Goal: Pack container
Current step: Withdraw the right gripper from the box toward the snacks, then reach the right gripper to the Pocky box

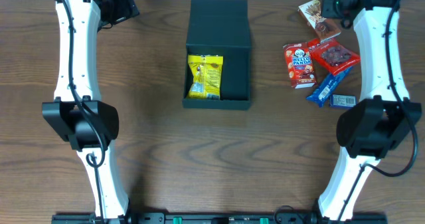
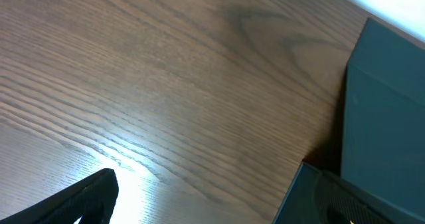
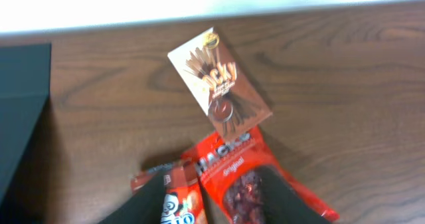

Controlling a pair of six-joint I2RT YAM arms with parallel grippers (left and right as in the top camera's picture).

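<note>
container point(image 1: 238, 64) open — yellow packet point(image 1: 205, 76) inside, seemingly flat

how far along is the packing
One yellow packet lies in the open container. Nothing is in hand: the right gripper hangs open over the Pocky box and red bag; the left gripper is open too. Left: five snacks on the table, then the lid.
</note>
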